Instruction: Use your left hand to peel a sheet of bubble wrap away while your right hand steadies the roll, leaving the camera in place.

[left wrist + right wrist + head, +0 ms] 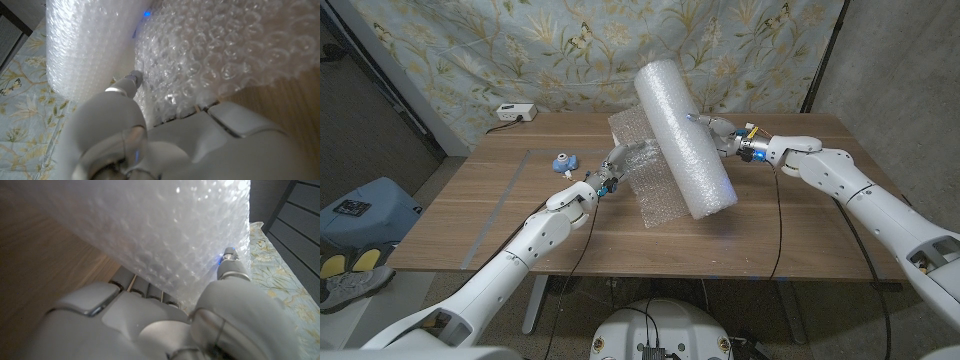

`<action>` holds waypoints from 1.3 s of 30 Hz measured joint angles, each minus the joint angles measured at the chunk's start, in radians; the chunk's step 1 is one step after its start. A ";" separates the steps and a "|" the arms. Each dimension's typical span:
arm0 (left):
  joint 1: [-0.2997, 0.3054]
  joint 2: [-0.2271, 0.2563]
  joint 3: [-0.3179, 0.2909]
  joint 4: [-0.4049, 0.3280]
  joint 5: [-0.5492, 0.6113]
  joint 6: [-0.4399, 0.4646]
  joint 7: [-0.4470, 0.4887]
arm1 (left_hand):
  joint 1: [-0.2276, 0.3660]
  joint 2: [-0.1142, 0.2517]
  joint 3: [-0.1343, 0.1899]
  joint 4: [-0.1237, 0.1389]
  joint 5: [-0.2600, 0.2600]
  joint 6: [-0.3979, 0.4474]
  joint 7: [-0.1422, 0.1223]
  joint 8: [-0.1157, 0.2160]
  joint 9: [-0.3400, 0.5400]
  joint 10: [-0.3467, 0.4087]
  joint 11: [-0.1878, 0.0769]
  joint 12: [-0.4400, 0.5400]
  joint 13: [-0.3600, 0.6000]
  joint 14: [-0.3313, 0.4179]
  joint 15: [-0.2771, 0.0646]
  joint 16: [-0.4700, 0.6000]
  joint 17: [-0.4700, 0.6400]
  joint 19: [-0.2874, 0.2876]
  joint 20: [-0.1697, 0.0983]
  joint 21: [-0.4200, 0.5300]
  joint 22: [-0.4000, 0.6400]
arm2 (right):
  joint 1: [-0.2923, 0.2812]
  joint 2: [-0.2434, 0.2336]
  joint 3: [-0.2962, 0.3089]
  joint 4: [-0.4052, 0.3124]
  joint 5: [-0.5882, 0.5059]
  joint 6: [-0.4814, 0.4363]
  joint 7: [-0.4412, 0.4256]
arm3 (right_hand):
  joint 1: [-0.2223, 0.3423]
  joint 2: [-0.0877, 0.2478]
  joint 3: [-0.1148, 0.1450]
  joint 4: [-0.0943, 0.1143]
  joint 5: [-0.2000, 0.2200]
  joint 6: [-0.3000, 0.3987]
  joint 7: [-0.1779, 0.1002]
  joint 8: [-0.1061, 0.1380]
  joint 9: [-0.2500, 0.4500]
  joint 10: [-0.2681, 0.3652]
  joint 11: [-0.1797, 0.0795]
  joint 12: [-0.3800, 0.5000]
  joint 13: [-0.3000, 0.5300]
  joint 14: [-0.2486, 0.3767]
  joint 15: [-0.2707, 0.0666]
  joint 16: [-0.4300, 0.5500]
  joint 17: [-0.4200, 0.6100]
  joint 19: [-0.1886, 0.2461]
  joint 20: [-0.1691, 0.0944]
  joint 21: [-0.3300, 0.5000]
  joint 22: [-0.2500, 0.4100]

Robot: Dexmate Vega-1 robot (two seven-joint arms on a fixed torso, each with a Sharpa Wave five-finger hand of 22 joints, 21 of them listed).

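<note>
A large white bubble wrap roll [682, 135] is held up slanted above the middle of the wooden table [520, 215]. A loose sheet [638, 165] hangs off its left side, and my left hand [611, 170] grips that sheet's edge. In the left wrist view the fingers [131, 80] press into the sheet [210, 55] beside the roll [87, 45]. My right hand [725, 135] presses against the roll's far right side; in the right wrist view its fingers [232, 265] lie on the roll [165, 225]. A small blue and white camera [563, 160] sits on the table left of my left hand.
A white power box [515, 112] with a cable sits at the table's back left corner. A floral curtain [520, 45] hangs behind the table. Bare wood lies along the front and at the right of the roll.
</note>
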State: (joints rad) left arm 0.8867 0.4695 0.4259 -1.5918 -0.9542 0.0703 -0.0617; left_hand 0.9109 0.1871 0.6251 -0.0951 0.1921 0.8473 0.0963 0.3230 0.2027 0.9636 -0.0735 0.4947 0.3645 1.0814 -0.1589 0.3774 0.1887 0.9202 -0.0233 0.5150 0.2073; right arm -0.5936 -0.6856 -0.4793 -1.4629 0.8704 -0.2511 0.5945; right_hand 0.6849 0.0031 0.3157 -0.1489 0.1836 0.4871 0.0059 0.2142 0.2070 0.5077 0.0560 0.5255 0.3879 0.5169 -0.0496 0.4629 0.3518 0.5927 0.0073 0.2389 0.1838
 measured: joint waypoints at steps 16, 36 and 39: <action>-0.001 0.015 0.000 -0.015 -0.015 0.024 -0.005 | 0.000 0.000 0.008 0.008 -0.007 0.003 -0.003 -0.010 0.000 0.005 -0.005 0.000 0.005 0.005 -0.002 0.000 0.014 0.000 0.000 0.015 0.000 | -0.017 0.027 0.013 0.038 0.089 -0.052 0.042 | -0.006 0.006 -0.003 0.003 -0.007 -0.004 0.004 -0.004 0.000 -0.003 0.004 0.000 0.000 0.000 0.000 0.000 -0.002 0.000 0.000 0.000 0.000; -0.007 0.024 0.002 -0.017 -0.030 0.049 -0.017 | 0.000 0.000 0.012 0.012 -0.007 0.005 -0.005 -0.017 0.000 0.001 -0.010 -0.008 0.009 0.004 -0.002 0.000 0.023 -0.004 -0.003 0.023 0.000 | -0.029 0.095 0.035 0.141 0.169 -0.073 0.098 | -0.010 0.009 -0.010 0.004 -0.007 -0.041 0.012 -0.015 0.000 -0.030 0.013 -0.012 0.007 0.000 0.000 -0.007 -0.008 0.005 0.005 0.000 0.000; -0.008 0.025 0.002 -0.016 -0.032 0.052 -0.017 | 0.000 0.000 0.012 0.012 -0.011 0.006 -0.006 -0.017 0.005 0.003 -0.011 -0.008 0.014 0.004 -0.002 0.000 0.023 -0.008 0.000 0.023 0.000 | -0.033 0.108 0.041 0.153 0.183 -0.074 0.104 | -0.010 0.009 -0.014 0.008 -0.007 -0.041 0.012 -0.015 0.000 -0.038 0.016 -0.012 0.007 0.000 0.000 -0.007 -0.009 0.005 0.005 0.000 0.000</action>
State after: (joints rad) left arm 0.8782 0.4945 0.4276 -1.6077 -0.9858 0.1220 -0.0788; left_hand 0.9109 0.1870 0.6375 -0.0827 0.1809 0.8533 0.0903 0.3057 0.2073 0.9667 -0.0850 0.4867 0.3784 1.0857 -0.1610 0.3773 0.2119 0.9123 -0.0232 0.5382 0.2071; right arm -0.6267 -0.5781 -0.4379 -1.3095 1.0529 -0.3253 0.6982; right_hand 0.6750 0.0125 0.3019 -0.1405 0.1767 0.4461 0.0179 0.1992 0.2072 0.4701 0.0724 0.5132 0.3946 0.5165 -0.0493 0.4561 0.3430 0.5980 0.0126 0.2389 0.1837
